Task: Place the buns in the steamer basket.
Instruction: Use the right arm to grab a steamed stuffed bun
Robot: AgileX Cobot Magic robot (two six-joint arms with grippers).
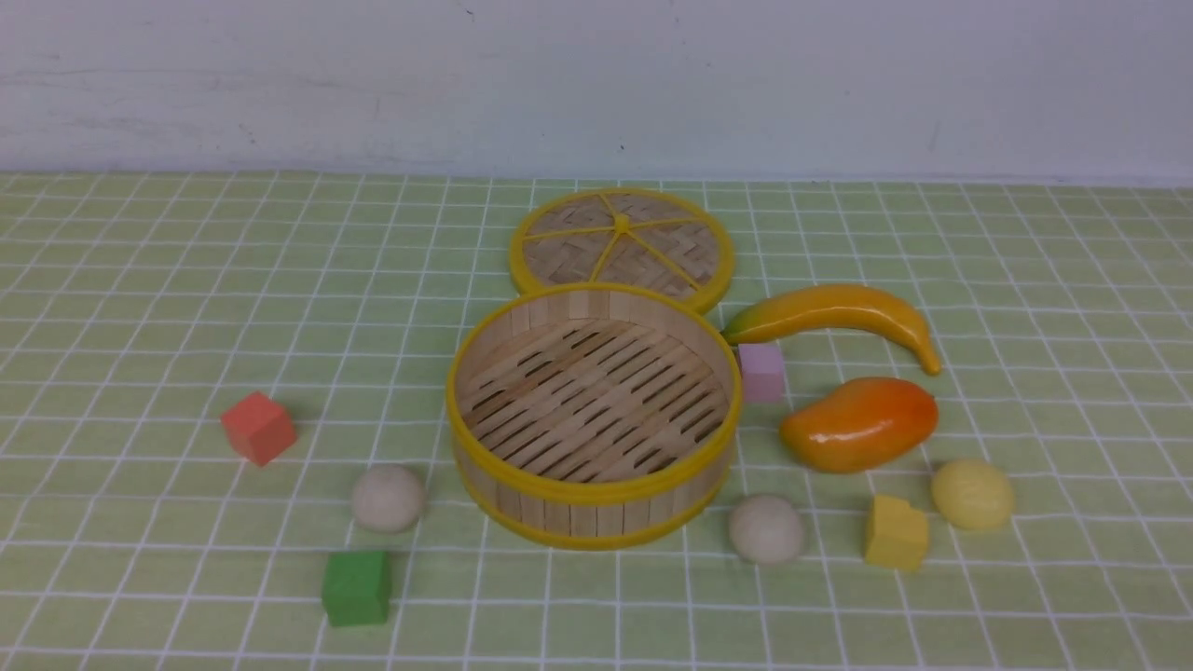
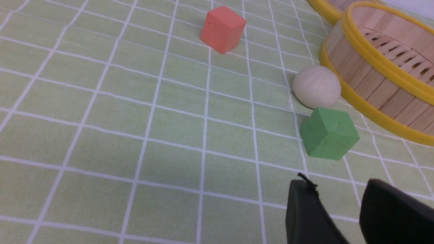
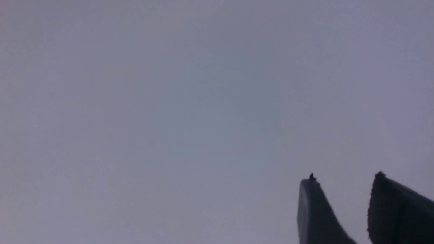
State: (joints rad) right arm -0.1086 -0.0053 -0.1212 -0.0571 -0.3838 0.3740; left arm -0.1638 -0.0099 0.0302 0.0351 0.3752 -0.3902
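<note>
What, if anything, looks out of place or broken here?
Nothing stands out. The steamer basket sits upright and empty, its lid flat behind it. The left bun, middle bun and yellow bun rest on the cloth outside it, undamaged.

No legible text, no labels, no numbers (any view)

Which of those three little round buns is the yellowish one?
The pale yellow round bun at far right, beside the yellow cube; the rest are off-white.
</note>
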